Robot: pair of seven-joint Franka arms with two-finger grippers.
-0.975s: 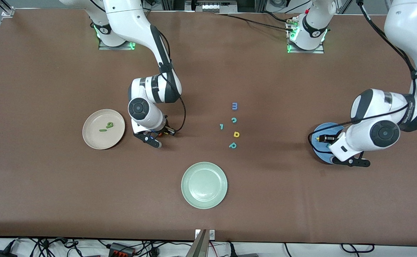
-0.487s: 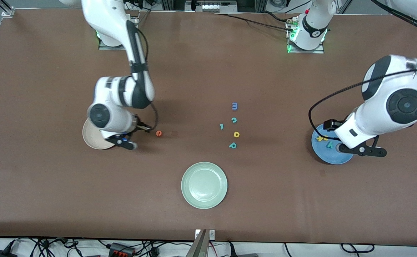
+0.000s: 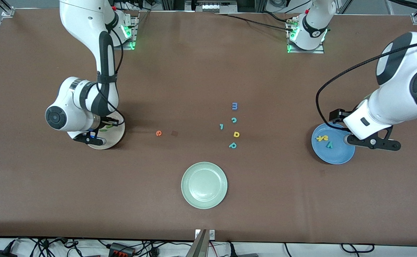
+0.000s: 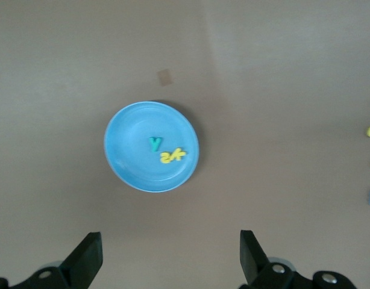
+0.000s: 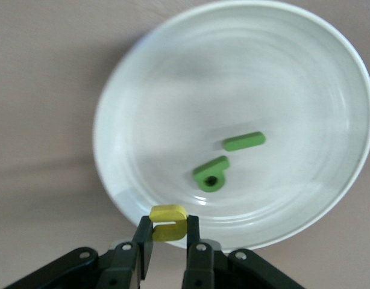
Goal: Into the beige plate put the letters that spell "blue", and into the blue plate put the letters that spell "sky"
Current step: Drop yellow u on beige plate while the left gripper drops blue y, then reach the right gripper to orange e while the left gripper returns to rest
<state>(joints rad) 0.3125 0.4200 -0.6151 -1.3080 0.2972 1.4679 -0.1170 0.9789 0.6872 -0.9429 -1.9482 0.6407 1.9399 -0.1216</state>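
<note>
My right gripper (image 5: pixel 169 227) is shut on the yellow "u" (image 5: pixel 169 213) and hangs over the rim of the beige plate (image 5: pixel 281 72). In that plate lie the dark-green "l" (image 5: pixel 244 141) and "b" (image 5: pixel 210 174). The orange "e" (image 3: pixel 159 133) rests on the table between the beige plate (image 3: pixel 115 137) and the loose letters. The blue plate (image 3: pixel 337 154) holds the teal "y" (image 4: pixel 155 143) and the yellow "s" and "k" (image 4: pixel 173 156). My left gripper (image 4: pixel 171 259) stands open and empty, raised beside the blue plate (image 4: pixel 134 165).
A pale green plate (image 3: pixel 204 185) sits nearest the front camera. Mid-table lie a blue "m" (image 3: pixel 234 106), a teal "c" (image 3: pixel 234 120), a teal "l"-like piece (image 3: pixel 221 126), a yellow "d" (image 3: pixel 236 134) and a teal "p" (image 3: pixel 232 145).
The right arm carried the yellow "u" from beside the orange "e" to the beige plate. The left gripper rose off the blue plate, leaving the teal "y" in it.
</note>
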